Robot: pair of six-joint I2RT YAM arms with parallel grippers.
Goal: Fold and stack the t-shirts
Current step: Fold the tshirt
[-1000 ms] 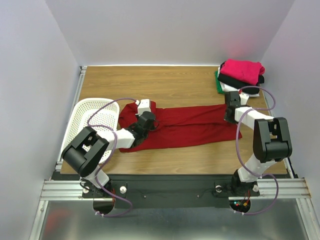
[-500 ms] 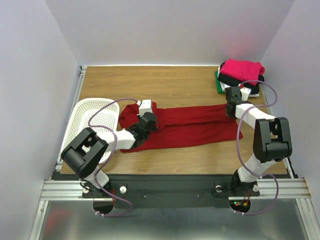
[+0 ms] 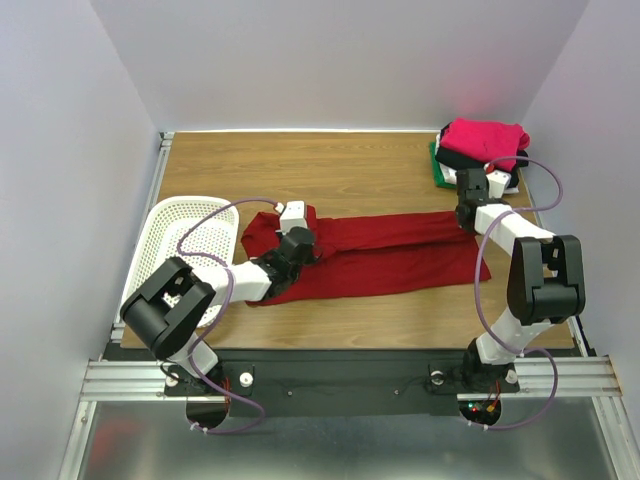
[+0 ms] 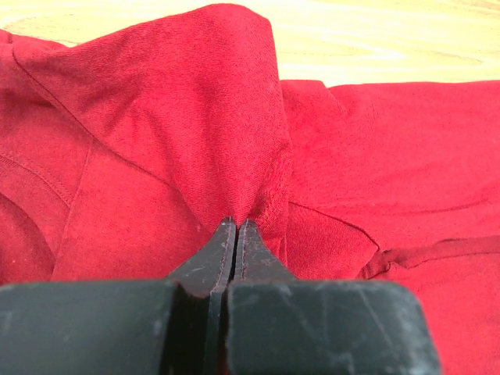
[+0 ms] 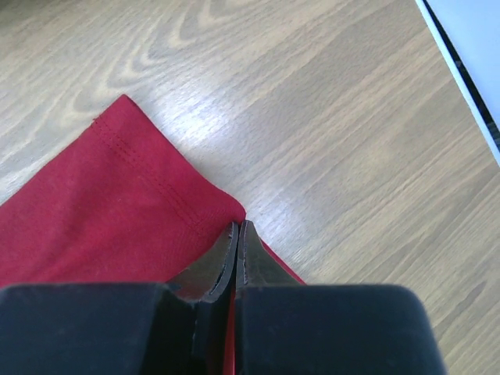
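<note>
Dark red t-shirt (image 3: 390,258) lies stretched rightward from the white basket (image 3: 165,235). Left gripper (image 4: 236,226), nearest the basket, pinches a raised fold; right gripper (image 5: 237,228), far from it, clamps the hem corner, likely so the cloth spans taut for folding.

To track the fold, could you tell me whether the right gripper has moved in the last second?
Yes. The right gripper moved toward the table's far edge, nearer the stack of folded t-shirts.
</note>
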